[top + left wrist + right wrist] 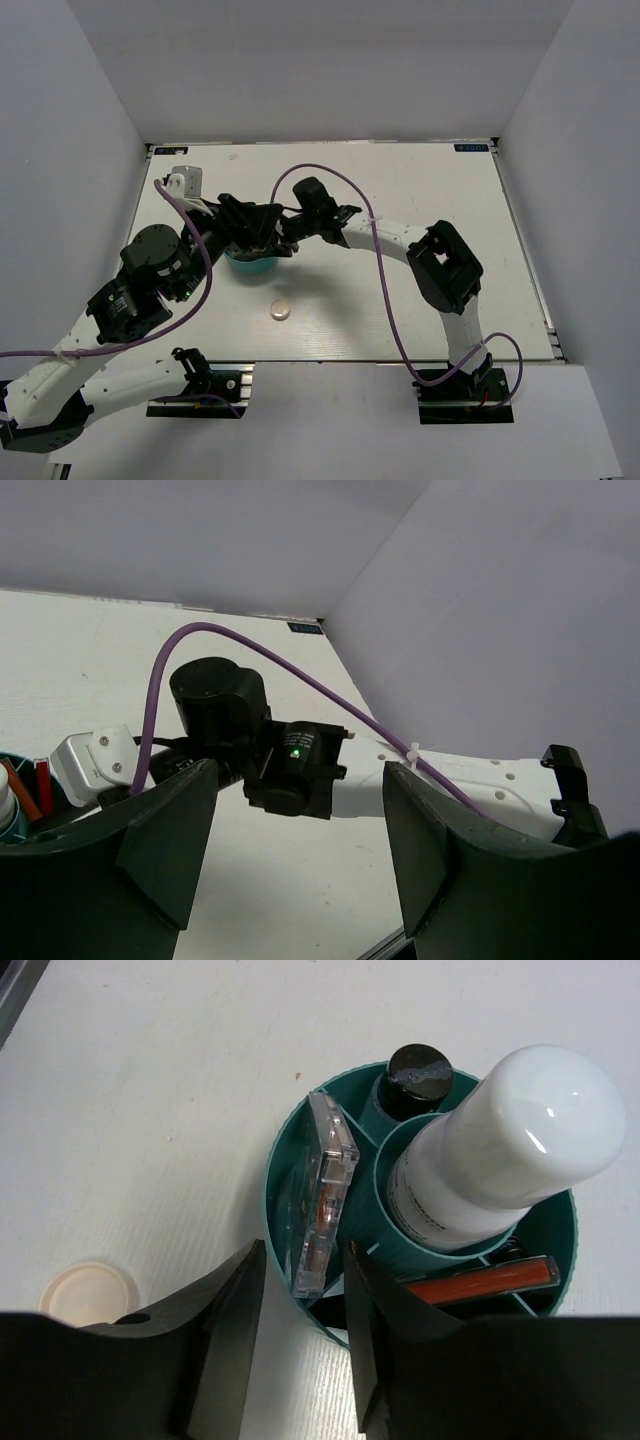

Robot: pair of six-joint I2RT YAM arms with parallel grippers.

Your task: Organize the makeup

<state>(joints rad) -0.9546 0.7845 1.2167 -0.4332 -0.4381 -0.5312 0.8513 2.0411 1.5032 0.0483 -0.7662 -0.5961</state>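
The right gripper (305, 1260) points down over the tub (272, 1175), jaws narrow astride the palette (325, 1190), which stands on edge; grip cannot be told. Left gripper (300, 780) jaws stand wide.

from above, the teal tub (252, 266) is mostly covered by the left gripper (238, 228) and the right gripper (278, 238), its contents out of sight. the left wrist view cuts it at the left edge, showing only red sticks (40, 780) and a sliver of white bottle (5, 805). in the right wrist view the fingers (210, 1360) hide the tub's near rim and part of the cream compact (85, 1292); whether they touch the clear palette (325, 1190) cannot be told.
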